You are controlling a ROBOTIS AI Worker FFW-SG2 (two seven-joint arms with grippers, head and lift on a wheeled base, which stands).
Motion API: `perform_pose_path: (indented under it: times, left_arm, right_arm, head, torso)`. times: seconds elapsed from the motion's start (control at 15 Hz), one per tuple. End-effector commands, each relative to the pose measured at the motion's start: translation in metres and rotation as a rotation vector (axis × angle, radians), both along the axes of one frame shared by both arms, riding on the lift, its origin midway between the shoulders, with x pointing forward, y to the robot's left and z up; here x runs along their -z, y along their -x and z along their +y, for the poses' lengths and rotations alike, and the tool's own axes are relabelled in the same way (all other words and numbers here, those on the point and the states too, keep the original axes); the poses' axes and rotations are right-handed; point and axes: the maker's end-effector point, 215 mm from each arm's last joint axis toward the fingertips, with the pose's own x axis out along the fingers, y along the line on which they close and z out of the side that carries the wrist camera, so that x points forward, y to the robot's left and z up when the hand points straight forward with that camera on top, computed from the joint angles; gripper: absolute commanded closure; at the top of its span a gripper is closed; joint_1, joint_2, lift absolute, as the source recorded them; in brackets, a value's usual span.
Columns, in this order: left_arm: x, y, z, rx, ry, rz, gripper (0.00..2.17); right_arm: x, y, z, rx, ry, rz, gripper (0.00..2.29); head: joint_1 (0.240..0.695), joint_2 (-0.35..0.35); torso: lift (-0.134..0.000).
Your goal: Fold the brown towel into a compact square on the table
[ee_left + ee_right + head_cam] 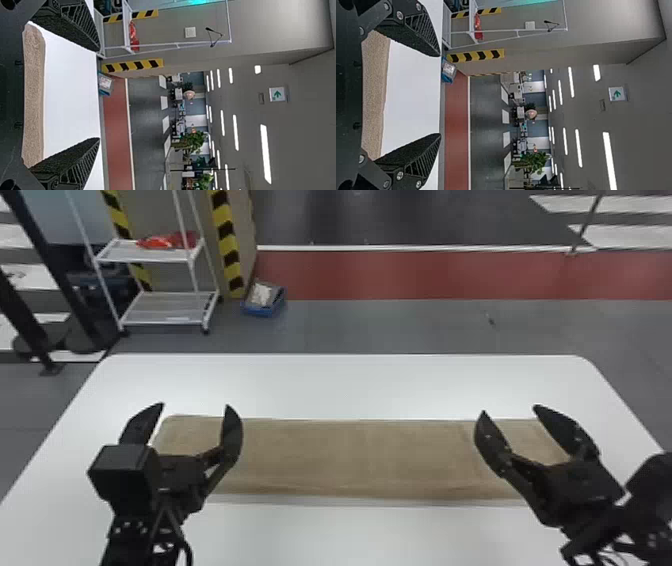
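My head view looked forward and down from above the table (350, 385), with the floor beyond. The wrist views sat close behind the left gripper (195, 405) and right gripper (510, 409), turned on their sides, facing over the far edge into the room. All three shared the towel (360, 450), cart (125, 252), blue box (263, 311) and red floor strip (400, 275); my wrist views also shared the ceiling lights (266, 154).

The towel (360, 455) is matt cloth with a rough, fuzzy nap. The table (350, 385) is smooth, with a soft sheen. The left gripper (195, 405) and right gripper (510, 409) have matt fingers (409, 156), grainy and ribbed; the screws (400, 175) are shiny metal. The floor (380, 220) looks smooth and faintly glossy.
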Motion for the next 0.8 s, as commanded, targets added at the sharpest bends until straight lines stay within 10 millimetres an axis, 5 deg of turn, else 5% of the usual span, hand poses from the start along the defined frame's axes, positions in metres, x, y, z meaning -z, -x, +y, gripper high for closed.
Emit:
perform_pose_path:
  times: [0.0,0.73]
  left_arm:
    - [0.0007,-0.0005,0.0022,-0.002,-0.005,0.001,0.08]
    - [0.0047,-0.003,0.0107,-0.019,-0.005,0.014,0.08]
  right_arm:
    - [-0.0004,-0.0003,-0.0008,0.002,-0.003,-0.004,0.19]
    - [-0.004,0.0025,-0.0011,0.002,0.012,-0.024,0.19]
  head:
    - [0.695,0.005]
    - [0.695,0.008]
  torso:
    - [-0.125]
    - [-0.125]
